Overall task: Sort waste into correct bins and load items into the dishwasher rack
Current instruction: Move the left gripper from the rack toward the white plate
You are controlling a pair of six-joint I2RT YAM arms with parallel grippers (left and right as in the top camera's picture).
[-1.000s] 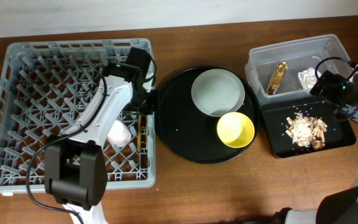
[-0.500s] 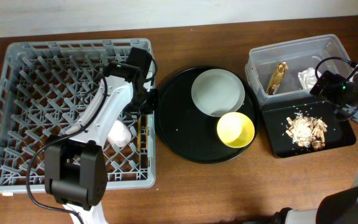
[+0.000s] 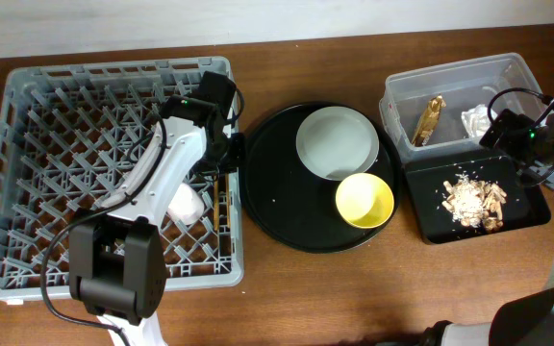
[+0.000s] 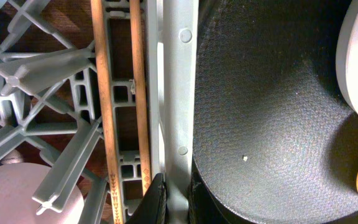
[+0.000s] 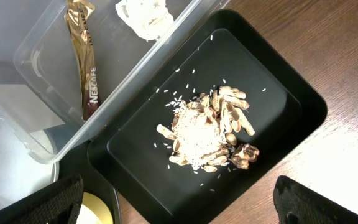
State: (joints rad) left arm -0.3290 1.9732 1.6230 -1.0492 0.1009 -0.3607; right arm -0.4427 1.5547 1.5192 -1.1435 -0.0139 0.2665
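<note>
1. Writing: the gold-brown wrapper (image 5: 82,59) is showing the brand "NESCAFE" in white along its length; no other text is reading clearly.
2. Clear tub (image 5: 17,56): it is holding the wrapper and 1 crumpled white tissue (image 5: 143,11), lying apart from each other.
3. Shallow black tray (image 5: 291,102): it is sitting just beside the tub and holding the food scraps (image 5: 207,130), heaped near its middle with loose grains scattered around.
4. Round black tray (image 3: 277,207): it is carrying the grey plate (image 3: 336,142) and the yellow bowl (image 3: 365,200).
5. Dishwasher rack (image 3: 27,144): 2 chopsticks (image 4: 104,112) are lying side by side along its right wall, with a pale pink cup (image 4: 11,193) near them.
6. Right end effector (image 5: 185,205): it is hanging above the shallow tray, jaws spread wide, holding nothing.
7. Left end effector (image 3: 221,156): it is hanging over the rack's right wall; its jaws are nearly closed.
</note>
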